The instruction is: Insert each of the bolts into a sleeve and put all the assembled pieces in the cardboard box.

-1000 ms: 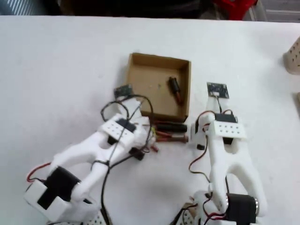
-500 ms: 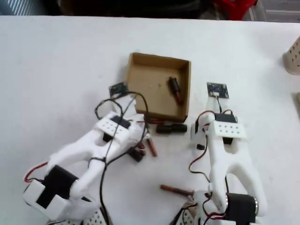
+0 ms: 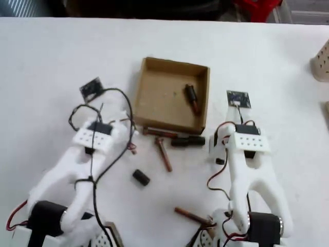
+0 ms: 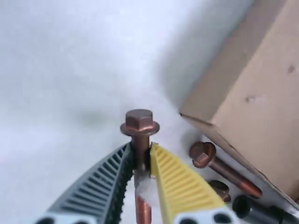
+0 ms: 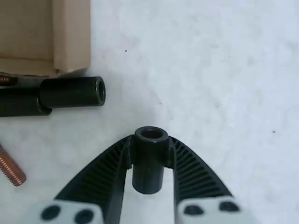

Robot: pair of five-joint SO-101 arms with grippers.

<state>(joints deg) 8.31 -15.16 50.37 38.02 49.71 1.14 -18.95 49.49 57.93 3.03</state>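
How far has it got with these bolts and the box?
One assembled bolt-and-sleeve piece lies in the cardboard box. The left gripper holds a copper hex-head bolt, the right gripper a black cylindrical sleeve. More bolts and sleeves lie loose on the table.

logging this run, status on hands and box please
Left hand shut on a bolt. Right hand shut on a sleeve. One assembled piece in the cardboard box. Loose bolts and sleeves lie outside it.

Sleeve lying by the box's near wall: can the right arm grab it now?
Probably not yet. The lying sleeve sits close, with bare table between, but the right gripper is shut on a second sleeve, so its jaws are full.
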